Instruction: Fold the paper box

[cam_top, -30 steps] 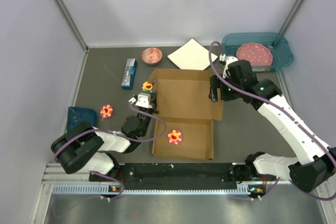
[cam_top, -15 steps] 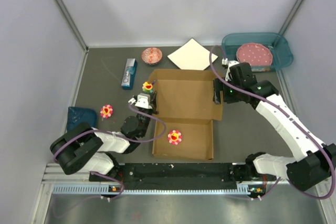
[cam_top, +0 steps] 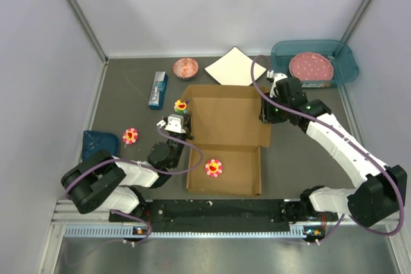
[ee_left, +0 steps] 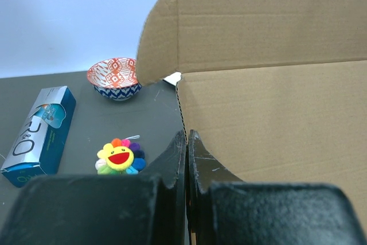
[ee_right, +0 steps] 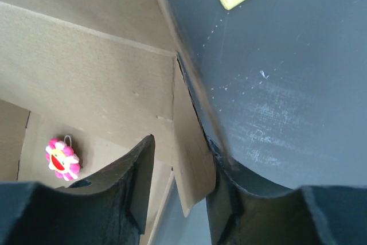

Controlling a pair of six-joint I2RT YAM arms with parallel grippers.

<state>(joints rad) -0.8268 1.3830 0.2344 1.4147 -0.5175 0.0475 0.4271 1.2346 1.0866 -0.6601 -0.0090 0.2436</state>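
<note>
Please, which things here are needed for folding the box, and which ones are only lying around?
For the job:
- box
- left gripper, shut on the box edge
- right gripper, open around a side flap

Lying about:
- bowl
- white sheet
- blue carton
- flower toys
- tray with plate
- dark blue item

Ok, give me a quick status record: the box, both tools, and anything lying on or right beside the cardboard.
box: paper box, not closed; far panel angled up, near panel flat
left tool: shut on the box's left edge
right tool: open, straddling the box's right side flap
on cardboard: pink flower toy on the near panel
beside: rainbow flower toy just off the left edge
</note>
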